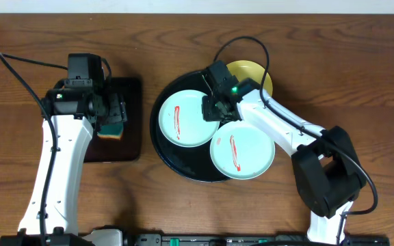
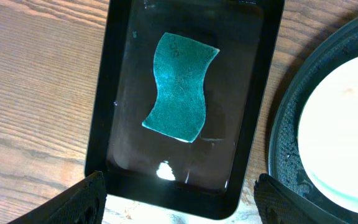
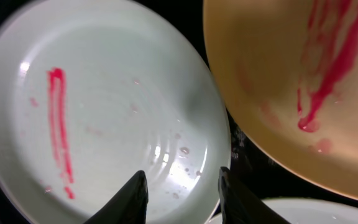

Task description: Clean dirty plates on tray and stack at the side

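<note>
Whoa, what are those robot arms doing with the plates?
It looks like plate-cleaning time. The right hand is at one pale blue plate in the big round tray, straddling its rim; I can't tell if it's pinching yet. The left hand hangs open over the sponge in the small tray. The other blue plate and the yellow plate wait, and all three show red smears.

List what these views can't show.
- Overhead: yellow plate partly hidden under right arm; smear unseen.
- Overhead: sponge mostly covered by left arm.
- Left wrist: left blue plate cut off by right edge; smear out of frame.
- Right wrist: lower blue plate only a sliver at bottom edge.
</note>
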You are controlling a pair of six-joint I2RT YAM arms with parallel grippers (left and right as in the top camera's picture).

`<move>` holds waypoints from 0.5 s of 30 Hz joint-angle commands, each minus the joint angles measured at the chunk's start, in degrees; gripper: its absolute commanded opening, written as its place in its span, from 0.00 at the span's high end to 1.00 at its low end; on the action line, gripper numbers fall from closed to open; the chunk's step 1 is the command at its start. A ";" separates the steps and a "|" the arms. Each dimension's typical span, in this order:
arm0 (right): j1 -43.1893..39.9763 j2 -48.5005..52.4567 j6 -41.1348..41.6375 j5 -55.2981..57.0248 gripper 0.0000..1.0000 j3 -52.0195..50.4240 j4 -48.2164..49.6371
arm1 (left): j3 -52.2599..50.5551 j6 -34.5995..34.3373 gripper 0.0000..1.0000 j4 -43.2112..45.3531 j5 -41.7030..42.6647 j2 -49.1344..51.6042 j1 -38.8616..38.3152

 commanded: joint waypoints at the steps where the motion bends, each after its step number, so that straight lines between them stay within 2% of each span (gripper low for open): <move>1: -0.11 -0.07 -0.76 3.08 0.65 1.49 -1.49 | 1.38 -0.74 0.23 0.00 -0.81 0.33 0.00; 12: 0.09 3.69 -0.72 5.20 0.72 -0.22 -0.87 | 1.31 -0.74 0.23 0.02 -0.81 0.37 -0.02; 15: 0.31 5.44 -0.72 5.18 0.78 -0.22 -0.79 | 1.31 -0.72 0.23 0.02 -0.81 0.37 0.00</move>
